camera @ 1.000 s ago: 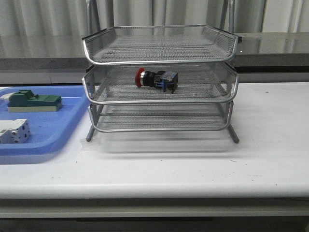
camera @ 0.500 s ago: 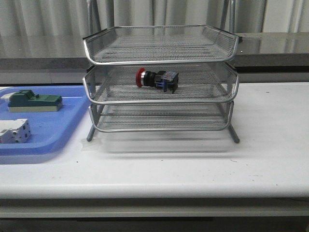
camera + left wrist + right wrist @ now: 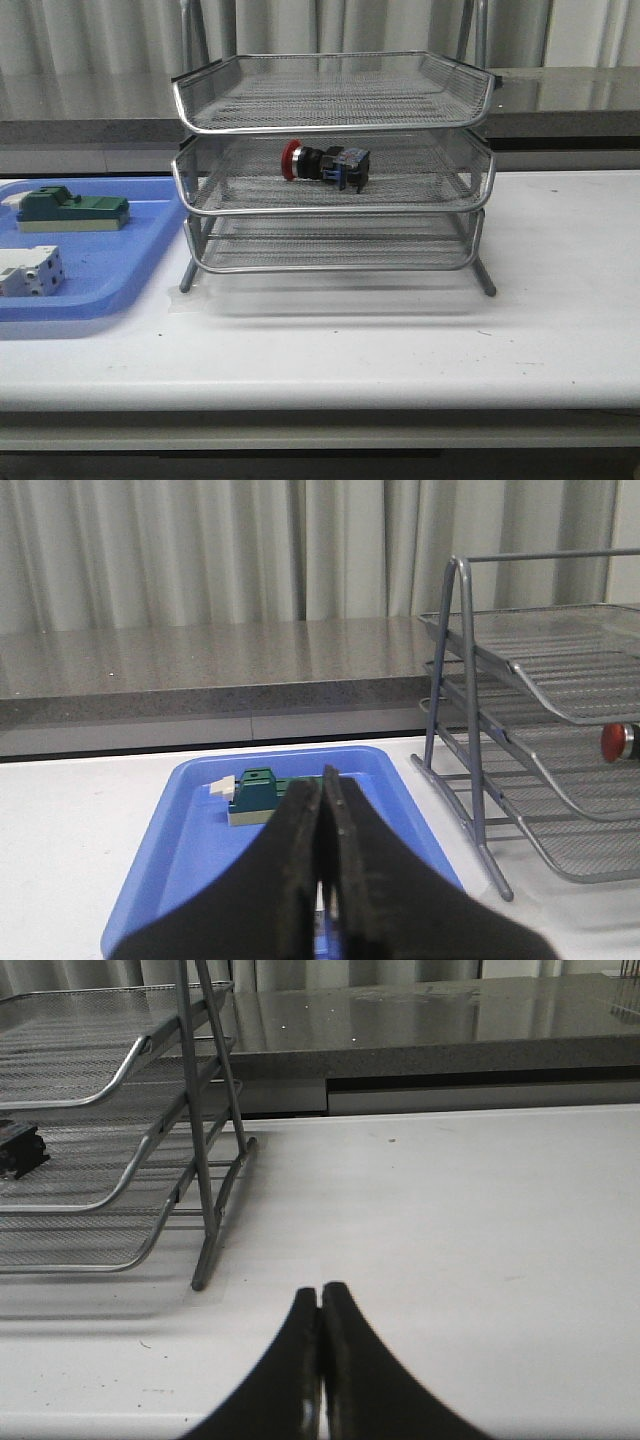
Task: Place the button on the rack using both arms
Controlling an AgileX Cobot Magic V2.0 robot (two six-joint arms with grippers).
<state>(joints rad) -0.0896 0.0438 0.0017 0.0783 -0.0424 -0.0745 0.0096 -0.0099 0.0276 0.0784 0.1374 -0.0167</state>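
The button [image 3: 325,163], red cap to the left, lies on its side in the middle tier of the silver wire rack [image 3: 333,118]. Its red cap [image 3: 617,742] shows in the left wrist view and its black rear end [image 3: 20,1149] in the right wrist view. My left gripper [image 3: 322,780] is shut and empty, held in front of the blue tray [image 3: 200,830], well away from the rack [image 3: 560,680]. Held back in front of the white table, my right gripper [image 3: 320,1292] is shut and empty. Neither arm appears in the front view.
A blue plastic tray [image 3: 110,275] sits left of the rack, holding a green block [image 3: 70,210] and a white block [image 3: 28,272]. A grey counter ledge [image 3: 560,100] and curtains run behind the table. White tabletop [image 3: 400,350] spreads in front and to the right.
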